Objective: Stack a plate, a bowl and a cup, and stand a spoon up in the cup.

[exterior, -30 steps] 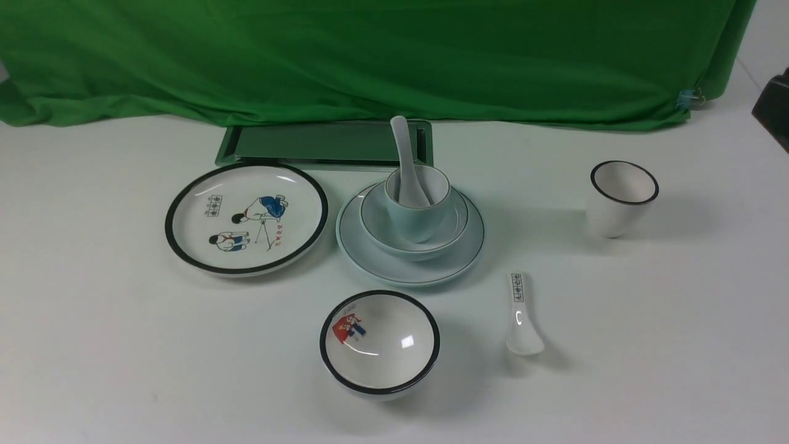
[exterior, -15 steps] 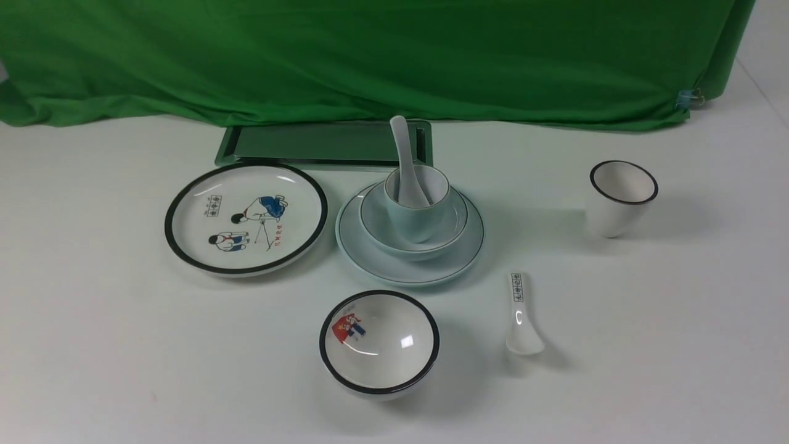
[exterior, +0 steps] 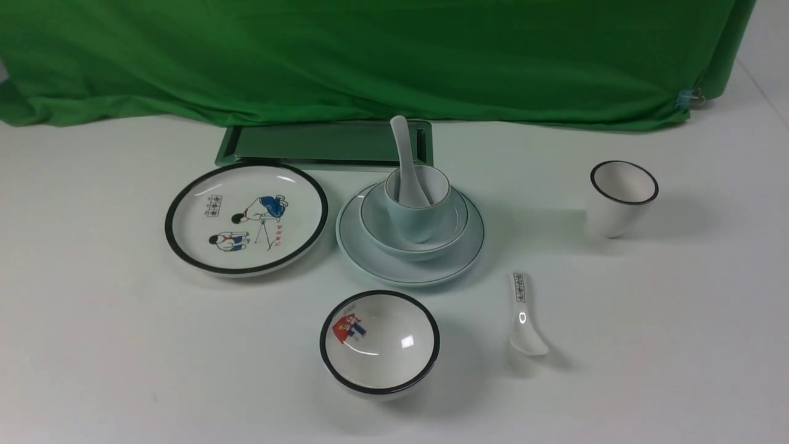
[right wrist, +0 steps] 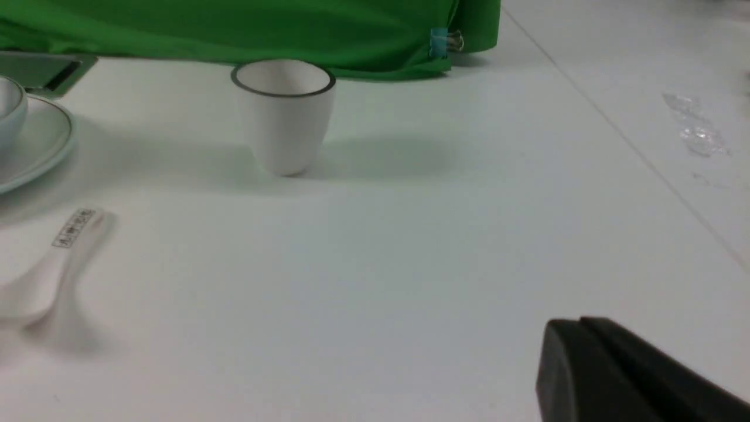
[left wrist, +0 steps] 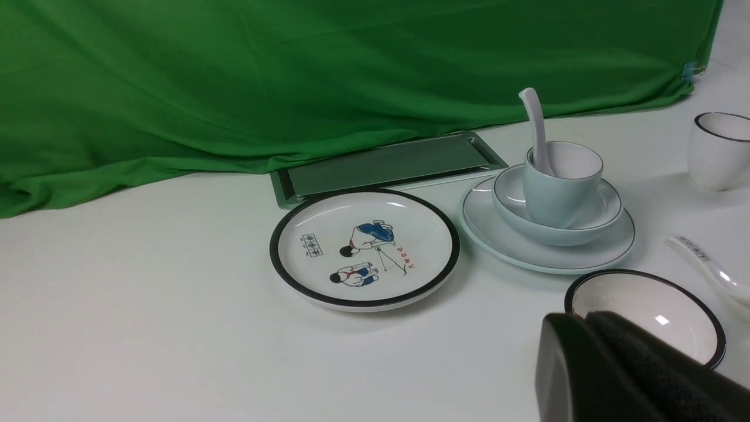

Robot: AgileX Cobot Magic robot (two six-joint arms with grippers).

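Observation:
The pale blue plate [exterior: 382, 268] lies at mid-table with the plain bowl [exterior: 376, 219] on it. The small pale-blue cup [exterior: 413, 222] stands in the bowl. The plain white spoon [exterior: 404, 154] stands in the cup, its handle leaning up and back. The left wrist view shows the same stack: plate [left wrist: 486, 225], bowl [left wrist: 562, 237], cup [left wrist: 556, 199], spoon [left wrist: 534, 123]. My left gripper [left wrist: 586, 319] is shut and empty, held high above the table. My right gripper [right wrist: 577, 325] is shut and empty over bare table. Neither gripper appears in the front view.
A black-rimmed cartoon plate [exterior: 246, 219] lies left of the stack. A black-rimmed bowl [exterior: 379, 342] sits in front of it. A marked spoon [exterior: 524, 314] lies at front right, and a black-rimmed white cup [exterior: 622, 197] stands at far right. A green tray [exterior: 323, 145] lies against the green cloth.
A dark part at the front view's right edge has left the picture. The marked spoon has turned slightly, its scoop end shifting right. The stack has not moved.

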